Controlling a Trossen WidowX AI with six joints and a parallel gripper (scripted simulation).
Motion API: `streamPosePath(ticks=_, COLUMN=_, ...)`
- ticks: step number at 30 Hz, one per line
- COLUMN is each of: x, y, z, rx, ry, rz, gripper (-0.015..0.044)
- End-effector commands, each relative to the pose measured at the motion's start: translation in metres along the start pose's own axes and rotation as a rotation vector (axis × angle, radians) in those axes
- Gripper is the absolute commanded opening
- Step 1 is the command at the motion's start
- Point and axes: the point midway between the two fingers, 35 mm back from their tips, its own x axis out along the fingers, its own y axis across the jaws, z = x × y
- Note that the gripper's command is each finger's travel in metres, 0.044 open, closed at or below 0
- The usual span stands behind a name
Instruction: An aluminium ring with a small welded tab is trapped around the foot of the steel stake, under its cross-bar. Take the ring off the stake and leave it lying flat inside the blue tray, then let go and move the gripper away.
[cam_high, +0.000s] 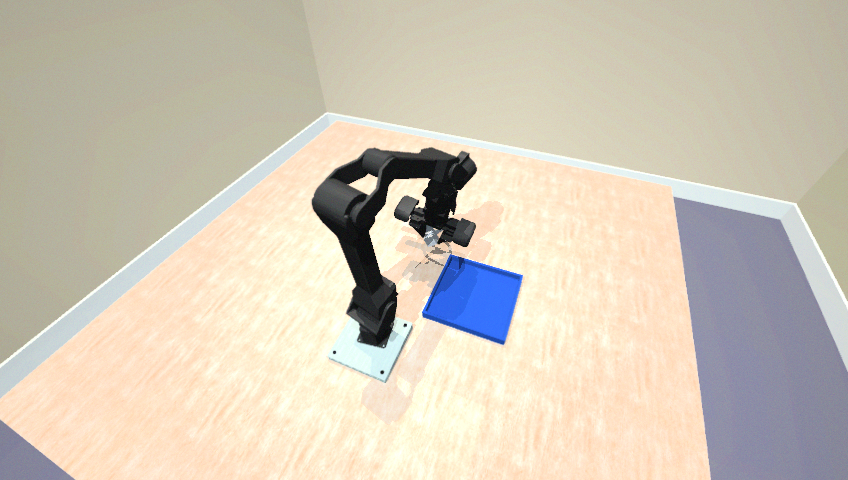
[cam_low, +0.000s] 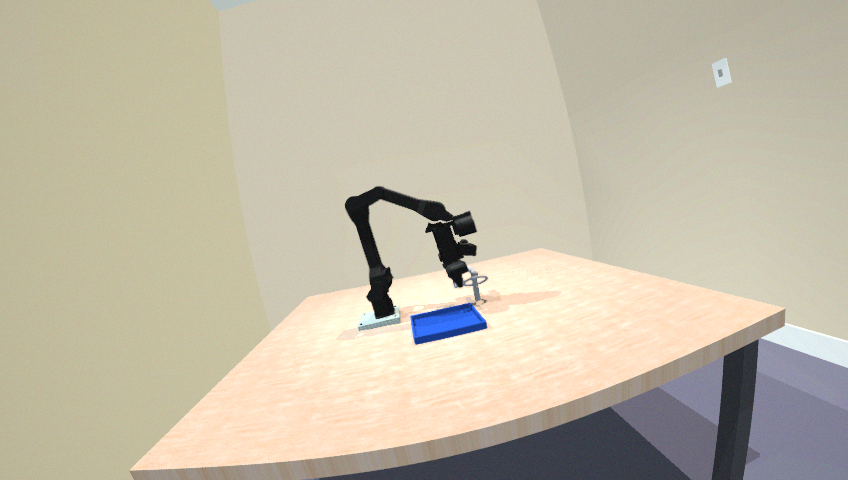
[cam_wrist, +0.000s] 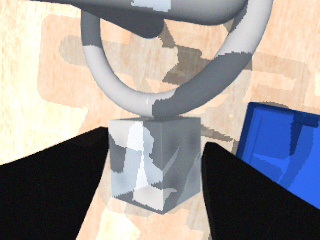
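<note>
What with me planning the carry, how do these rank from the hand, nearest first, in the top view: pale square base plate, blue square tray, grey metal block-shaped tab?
1. Grey metal block-shaped tab: between the hand's fingers.
2. Blue square tray: lower right.
3. Pale square base plate: lower left, under the arm.
</note>
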Motion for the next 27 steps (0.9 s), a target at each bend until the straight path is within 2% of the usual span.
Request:
streamPosePath(ticks=1, x=-0.003, y=-0.001, z=0.001, rx=-0.007, ry=-0.001, rz=-0.013, gripper=0.0000)
streamPosePath(ticks=27, x=-0.017, y=0.012, z=0.004, rx=-0.019, ry=0.001, rz=-0.093, gripper=0.0000)
